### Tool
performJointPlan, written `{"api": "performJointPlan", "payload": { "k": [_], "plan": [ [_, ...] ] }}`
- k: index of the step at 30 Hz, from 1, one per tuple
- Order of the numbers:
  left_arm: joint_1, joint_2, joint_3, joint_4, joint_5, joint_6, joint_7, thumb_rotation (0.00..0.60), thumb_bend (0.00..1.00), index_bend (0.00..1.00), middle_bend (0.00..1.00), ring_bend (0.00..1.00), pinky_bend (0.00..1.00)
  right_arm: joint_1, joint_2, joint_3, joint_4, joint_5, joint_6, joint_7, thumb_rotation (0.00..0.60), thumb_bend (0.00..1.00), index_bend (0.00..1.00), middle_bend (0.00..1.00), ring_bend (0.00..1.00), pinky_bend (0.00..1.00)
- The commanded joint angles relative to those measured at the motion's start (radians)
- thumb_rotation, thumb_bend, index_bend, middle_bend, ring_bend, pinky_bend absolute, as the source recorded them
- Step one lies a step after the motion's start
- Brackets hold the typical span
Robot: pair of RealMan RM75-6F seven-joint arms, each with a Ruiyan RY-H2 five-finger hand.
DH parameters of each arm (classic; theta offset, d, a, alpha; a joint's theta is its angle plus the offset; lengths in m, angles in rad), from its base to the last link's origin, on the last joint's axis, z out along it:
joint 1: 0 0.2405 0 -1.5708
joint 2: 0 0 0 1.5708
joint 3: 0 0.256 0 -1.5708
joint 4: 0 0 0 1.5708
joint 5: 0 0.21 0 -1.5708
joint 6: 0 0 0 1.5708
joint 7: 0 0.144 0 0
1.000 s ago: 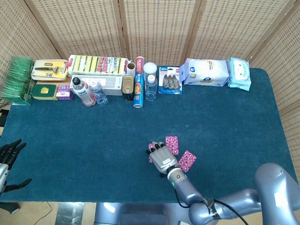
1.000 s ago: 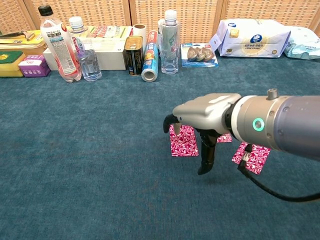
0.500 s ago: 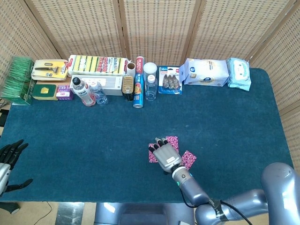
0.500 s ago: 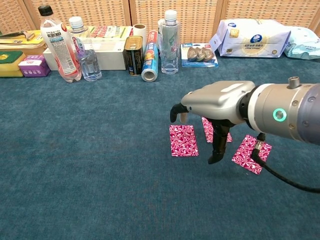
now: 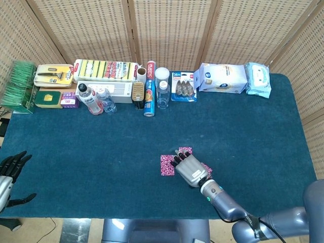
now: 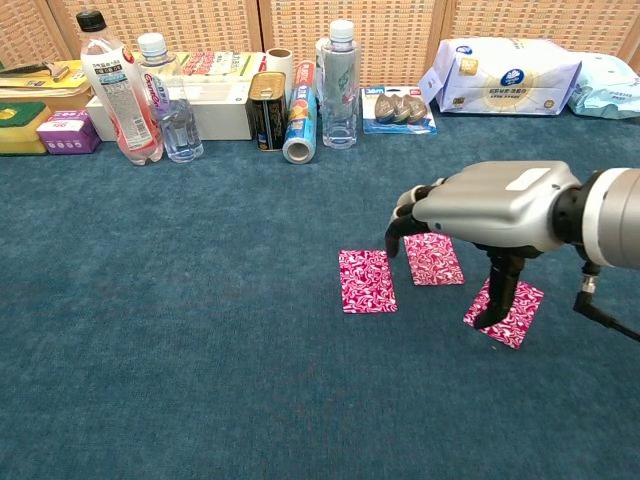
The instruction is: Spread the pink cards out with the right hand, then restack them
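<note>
My right hand (image 6: pixel 495 205) hovers over two pink cards (image 6: pixel 434 259) spread flat on the counter (image 6: pixel 180 330), fingers (image 6: pixel 403 222) curled down and holding nothing; one card lies just left of them. My left hand (image 5: pixel 9 169) waits with spread fingers over the counter's left end.

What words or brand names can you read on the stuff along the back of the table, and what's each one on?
"PLASTIC": on the blue roll lying beside the clear bottle.
"5em", roughly: top corner of the blue blister pack; uncertain.
Too small or blurred: the red-label bottle, the white wipes pack, the sponge pack, the purple box.
The pink cards carry only a pattern.
</note>
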Motion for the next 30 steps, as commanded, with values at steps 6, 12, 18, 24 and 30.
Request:
{"api": "performJointPlan", "payload": {
  "k": [6, 12, 18, 24, 30],
  "plan": [
    [-0.002, 0.001, 0.001, -0.004, -0.001, -0.005, 0.003, 0.600, 0.05, 0.00, 0.00, 0.00, 0.00, -0.080, 0.042, -0.054, 0.115, -0.145, -0.028, 0.127, 0.600, 0.10, 0.23, 0.12, 0.05, 0.09],
    [-0.003, 0.000, 0.003, -0.006, 0.001, -0.008, 0.008, 0.600, 0.05, 0.00, 0.00, 0.00, 0.00, -0.115, 0.047, -0.062, 0.172, -0.209, -0.045, 0.190, 0.600, 0.10, 0.24, 0.12, 0.05, 0.09],
    [-0.005, -0.003, 0.004, -0.010, -0.001, -0.014, 0.022, 0.600, 0.05, 0.00, 0.00, 0.00, 0.00, -0.140, 0.041, -0.044, 0.217, -0.268, -0.051, 0.246, 0.600, 0.10, 0.24, 0.12, 0.06, 0.10],
    [-0.007, -0.004, 0.005, -0.013, -0.003, -0.020, 0.028, 0.600, 0.05, 0.00, 0.00, 0.00, 0.00, -0.151, 0.046, -0.027, 0.260, -0.300, -0.090, 0.281, 0.600, 0.12, 0.26, 0.12, 0.06, 0.10],
    [-0.008, -0.002, 0.006, -0.012, -0.001, -0.019, 0.023, 0.600, 0.05, 0.00, 0.00, 0.00, 0.00, -0.168, 0.054, -0.030, 0.265, -0.320, -0.113, 0.294, 0.600, 0.12, 0.27, 0.12, 0.06, 0.10]
  ]
}}
